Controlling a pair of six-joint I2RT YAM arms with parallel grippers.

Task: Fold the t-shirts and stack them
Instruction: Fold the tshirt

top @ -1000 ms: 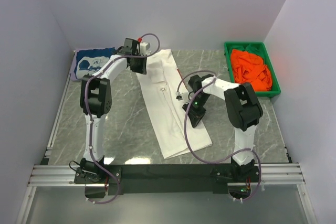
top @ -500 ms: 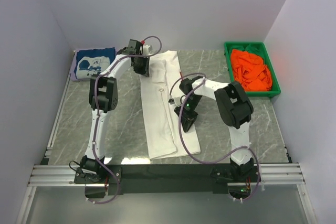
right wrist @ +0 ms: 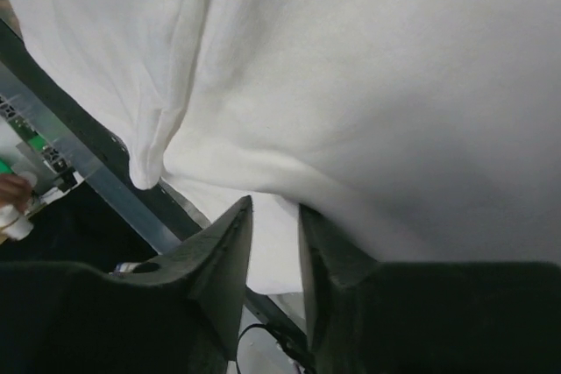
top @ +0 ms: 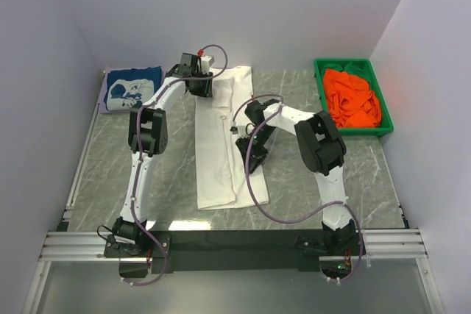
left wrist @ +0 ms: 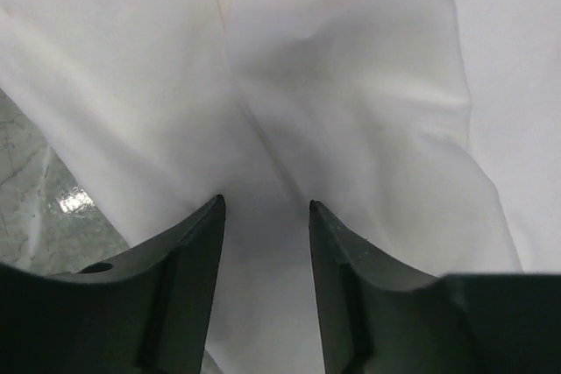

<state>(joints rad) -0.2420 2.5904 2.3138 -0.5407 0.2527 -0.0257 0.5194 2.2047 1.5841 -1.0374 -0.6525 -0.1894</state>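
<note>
Left wrist view: my left gripper (left wrist: 263, 208) fingers parted over white cloth, nothing pinched | right gripper (right wrist: 274, 209) fingers near together, cloth in gap, I can't tell if gripping | white t-shirt (top: 217, 156) centre of table (top: 176, 174), folded to long strip, crosswise folds left | navy t-shirt (top: 131, 87) folded, far left | orange t-shirts (top: 353, 102) unfolded in green bin (top: 319, 82)

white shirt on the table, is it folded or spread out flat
Partly folded: the white shirt lies as a long narrow strip, one side lapped over the other; no crosswise fold yet.
</note>
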